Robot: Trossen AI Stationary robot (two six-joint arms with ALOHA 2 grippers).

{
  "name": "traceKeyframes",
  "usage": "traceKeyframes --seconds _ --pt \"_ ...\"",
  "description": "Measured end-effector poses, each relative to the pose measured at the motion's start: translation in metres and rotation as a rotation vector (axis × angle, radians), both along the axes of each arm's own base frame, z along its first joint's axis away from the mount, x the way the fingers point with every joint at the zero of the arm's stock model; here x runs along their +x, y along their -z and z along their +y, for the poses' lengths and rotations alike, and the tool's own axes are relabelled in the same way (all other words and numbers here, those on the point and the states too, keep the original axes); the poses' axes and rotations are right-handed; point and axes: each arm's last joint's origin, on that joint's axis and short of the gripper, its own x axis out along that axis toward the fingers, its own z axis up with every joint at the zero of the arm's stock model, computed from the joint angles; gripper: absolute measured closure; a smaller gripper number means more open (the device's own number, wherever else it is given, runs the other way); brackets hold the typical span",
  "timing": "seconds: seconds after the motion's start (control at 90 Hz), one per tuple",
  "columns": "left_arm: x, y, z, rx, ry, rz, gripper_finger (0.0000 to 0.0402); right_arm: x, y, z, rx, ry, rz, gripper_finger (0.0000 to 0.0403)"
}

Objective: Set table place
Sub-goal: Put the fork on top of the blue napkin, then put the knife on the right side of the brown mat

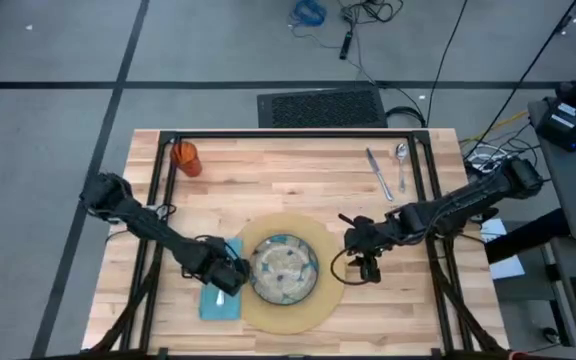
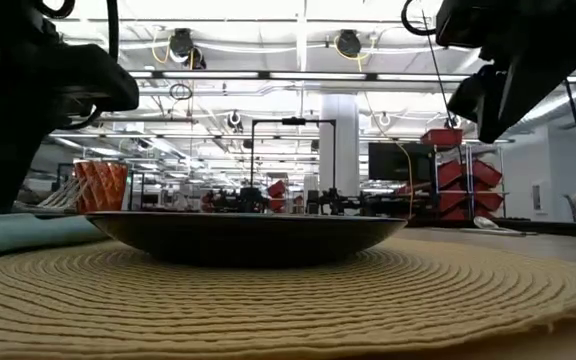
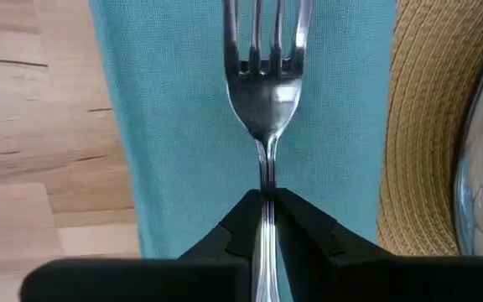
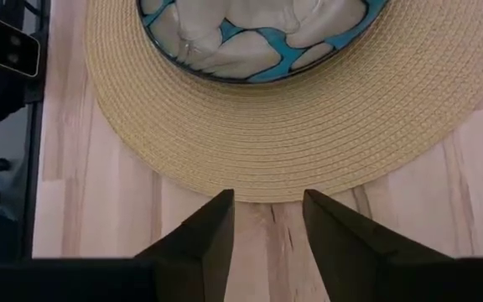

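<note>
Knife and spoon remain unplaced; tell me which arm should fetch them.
Right. The right gripper is open and empty beside the mat, nearer the knife and spoon. The left gripper holds the fork.

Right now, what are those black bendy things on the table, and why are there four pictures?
They are two robot arms setting a place at a wooden table. One camera looks down from above, one sits at table height, and one rides on each wrist. The left gripper has its fingers shut on a fork over a teal napkin. The right gripper hovers open beside the round woven mat, which holds a plate. An orange cup, a knife and a spoon wait farther back.
</note>
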Motion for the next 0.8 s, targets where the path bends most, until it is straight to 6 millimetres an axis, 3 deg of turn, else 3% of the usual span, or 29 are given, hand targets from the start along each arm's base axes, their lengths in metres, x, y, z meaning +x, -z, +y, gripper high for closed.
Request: traceKeyframes --seconds 0.3,0.544,0.8 --pt "-0.001 0.000 0.000 0.004 0.017 0.006 0.0352 0.000 0.000 0.000 0.000 -0.001 -0.001 0.0268" --pt "-0.002 -0.010 0.004 0.069 0.223 -0.061 0.0351 0.001 0.000 0.000 0.007 0.008 -0.006 0.0268" --pt "0.007 -0.037 0.004 0.315 0.566 -0.217 0.0351 0.005 -0.003 0.001 -0.002 -0.028 -0.066 0.0268"
